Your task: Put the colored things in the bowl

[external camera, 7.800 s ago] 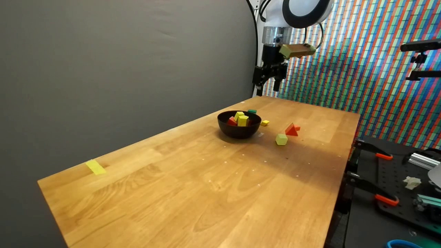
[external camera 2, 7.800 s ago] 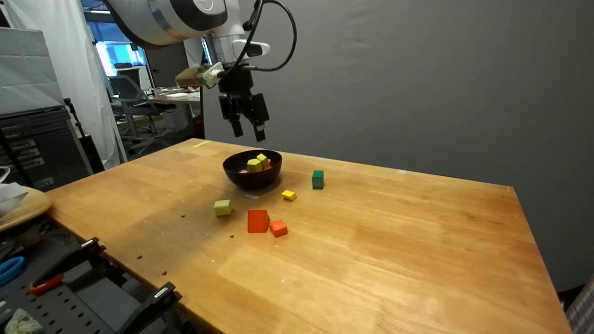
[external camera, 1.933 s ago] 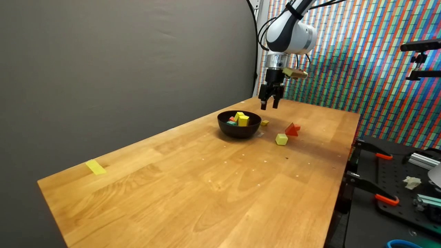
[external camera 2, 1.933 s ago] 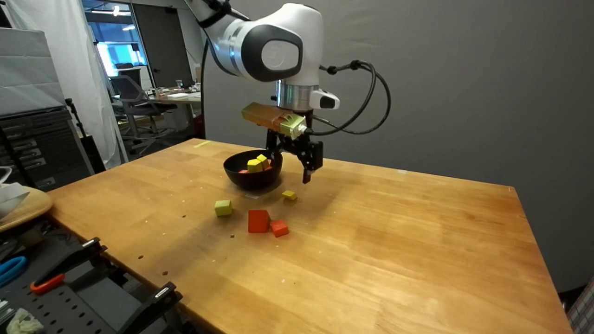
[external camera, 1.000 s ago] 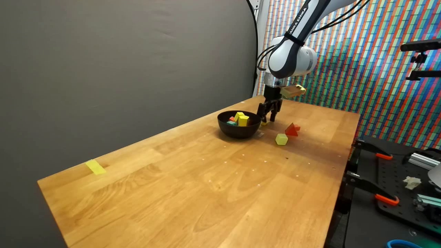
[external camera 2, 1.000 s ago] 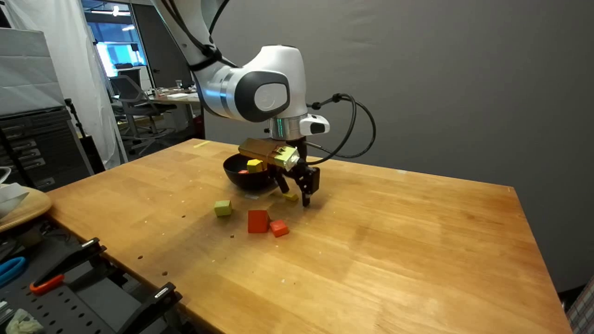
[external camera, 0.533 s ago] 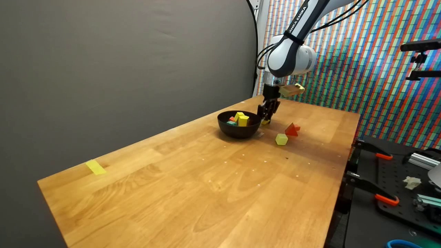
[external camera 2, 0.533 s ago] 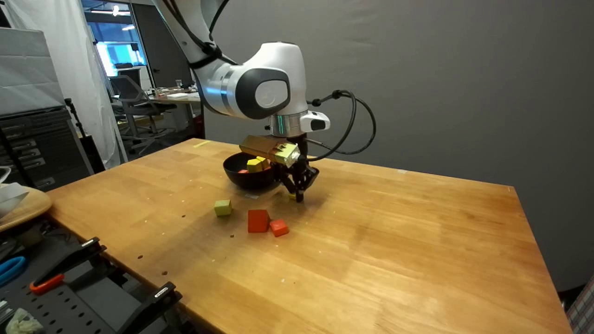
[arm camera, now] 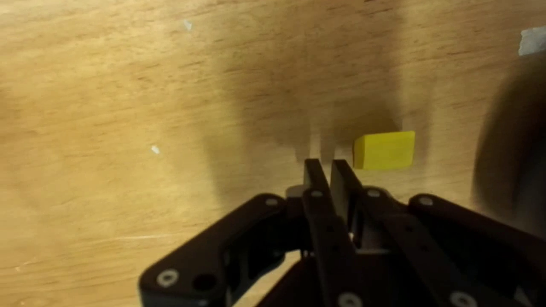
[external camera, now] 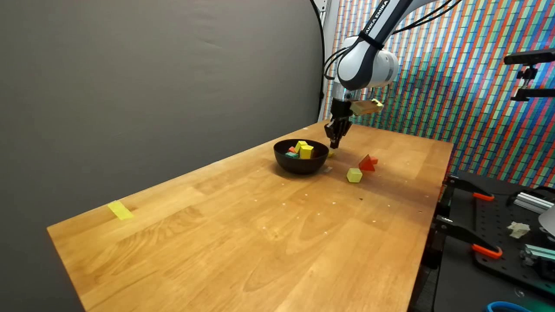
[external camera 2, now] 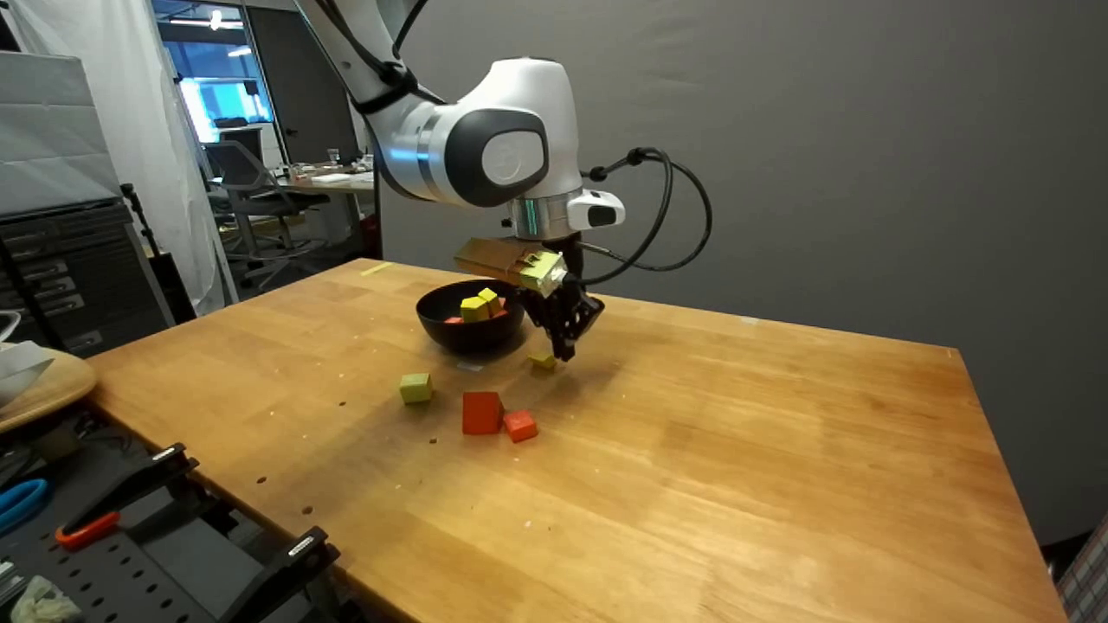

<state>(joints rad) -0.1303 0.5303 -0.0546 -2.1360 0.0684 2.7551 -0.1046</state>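
The black bowl, sitting near the centre of an exterior view, is already holding two yellow blocks, a teal piece and at least one red piece, so the task is looking roughly half done. Just outside the bowl, a small yellow wedge is lying on the table, right of centre in the wrist view. Above and beside it the gripper is hovering with its jaws drawn nearly together, a thin slit between them and nothing pinched; picking up the wedge is probably calling for a wider spread first. Farther out, left of and below the middle of an exterior view, a pale yellow-green block, a red triangular block and a small orange-red block are waiting, leaving four visible pieces to go.
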